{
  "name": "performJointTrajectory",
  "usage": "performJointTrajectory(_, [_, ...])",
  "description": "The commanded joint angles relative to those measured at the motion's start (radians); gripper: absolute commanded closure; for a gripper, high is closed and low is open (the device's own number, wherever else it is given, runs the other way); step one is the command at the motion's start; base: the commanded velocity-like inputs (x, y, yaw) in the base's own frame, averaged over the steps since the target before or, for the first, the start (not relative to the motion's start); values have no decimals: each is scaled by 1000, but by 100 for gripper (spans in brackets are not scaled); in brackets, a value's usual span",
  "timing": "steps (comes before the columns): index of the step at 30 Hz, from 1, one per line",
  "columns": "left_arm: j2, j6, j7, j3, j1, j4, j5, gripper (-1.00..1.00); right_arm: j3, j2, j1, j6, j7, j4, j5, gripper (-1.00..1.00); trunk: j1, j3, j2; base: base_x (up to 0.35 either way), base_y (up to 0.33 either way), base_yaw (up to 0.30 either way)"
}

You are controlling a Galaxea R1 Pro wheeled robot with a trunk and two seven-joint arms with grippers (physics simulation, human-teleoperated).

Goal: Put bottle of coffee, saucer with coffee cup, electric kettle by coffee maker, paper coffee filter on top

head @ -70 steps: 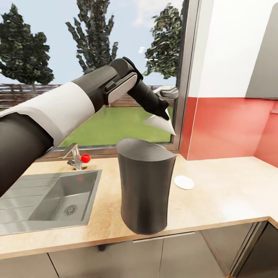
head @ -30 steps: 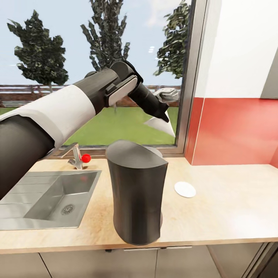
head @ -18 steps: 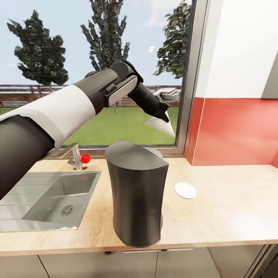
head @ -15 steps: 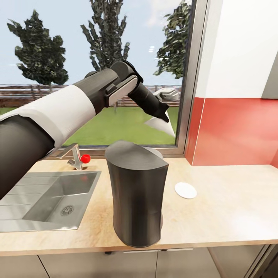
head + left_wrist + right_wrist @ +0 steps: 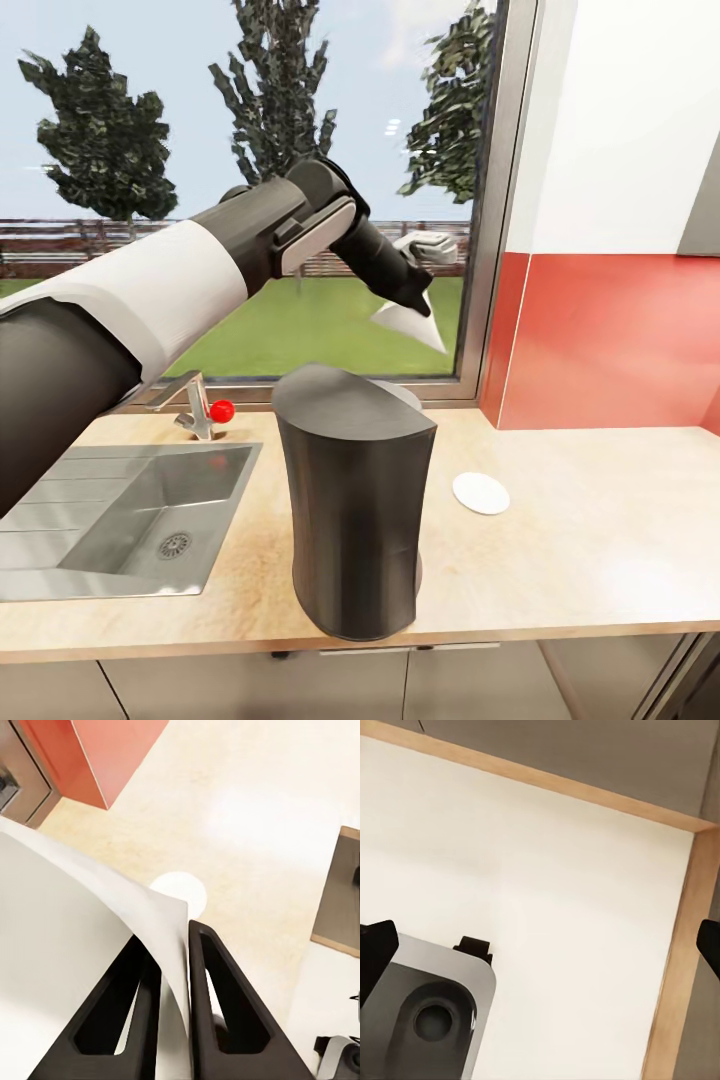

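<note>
While clamped together on one paper coffee filter (image 5: 411, 325), left end effector (image 5: 419, 297) hangs above and behind one coffee maker (image 5: 354, 500), out before the window (image 5: 250, 180). Filter held about as high as half a second ago, clear of the maker's top. Seen pinched between both black fingers (image 5: 217, 1005) in the left wrist view. Maker standing on the pale desk (image 5: 580, 540), beside one steel sink (image 5: 120, 520). One white saucer (image 5: 480, 493) lying flat on the desk, just right of the maker. Right end effector's fingertips (image 5: 376, 949) set wide apart over pale floor. No readable writing or labels.
</note>
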Motion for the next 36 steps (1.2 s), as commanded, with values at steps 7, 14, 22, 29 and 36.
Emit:
performJointTrajectory(7, [0,3,0,-38,-2,-5,-1,100,4,0,-1,-5,0,2,0,-100,0,-2,-1,0,0,0])
performJointTrajectory(14, [0,13,-3,-135,-3,-85,-2,100,4,0,-1,-5,0,2,0,-100,0,-2,-1,0,0,0])
performJointTrajectory(22, [0,18,-12,-260,-3,-154,-2,100,4,0,-1,-5,0,2,0,-100,0,-2,-1,0,0,0])
performJointTrajectory(29, [0,22,-15,-294,-4,-162,-2,100,4,0,-1,-5,0,2,0,-100,0,-2,-1,0,0,0])
performJointTrajectory(36, [0,22,-37,-297,-5,-160,-2,100,4,0,-1,-5,0,2,0,-100,0,-2,-1,0,0,0])
